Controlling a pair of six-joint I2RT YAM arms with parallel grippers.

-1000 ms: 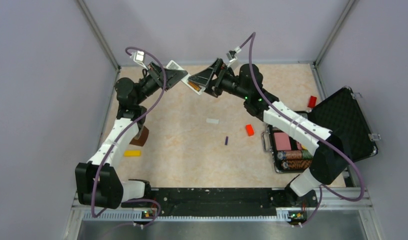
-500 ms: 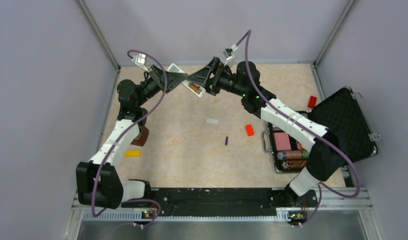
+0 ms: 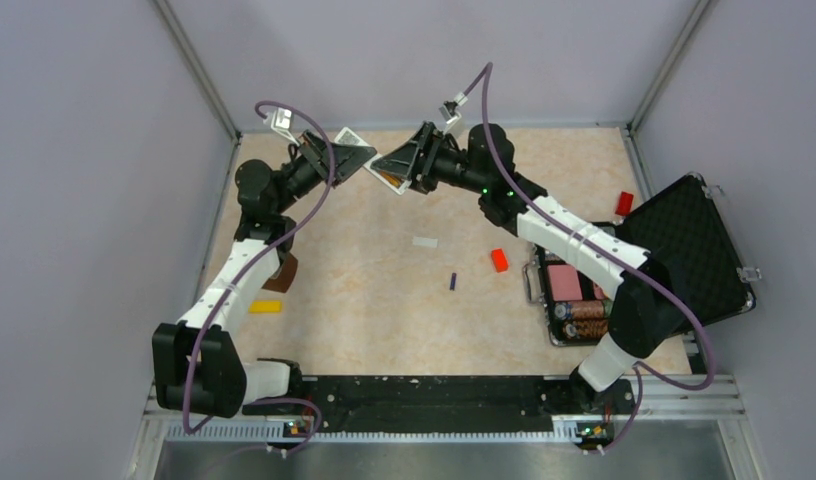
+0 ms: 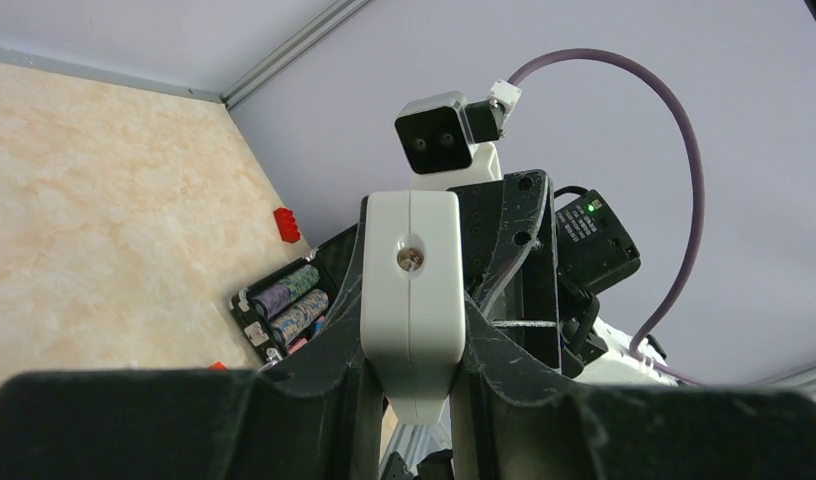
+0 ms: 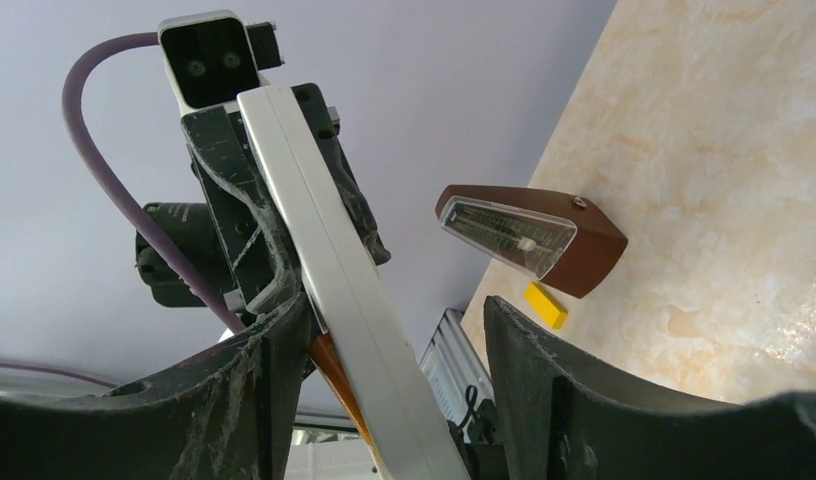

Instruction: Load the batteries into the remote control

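Observation:
My left gripper is raised over the far side of the table and shut on one end of the white remote control. In the left wrist view the remote is clamped between both fingers. My right gripper faces it from the right with its jaws wide around the other end of the remote. The orange-brown battery sits between the remote and my right gripper's left finger. The other finger stands clear of the remote. The dark purple battery lies on the table.
A small white plate, a red block and a yellow bar lie on the table. A brown metronome stands by the left arm. An open black case with rolls is at the right, with another red block beside it.
My right gripper has begun to close its jaws around the end of the remote. The left arm has barely moved.

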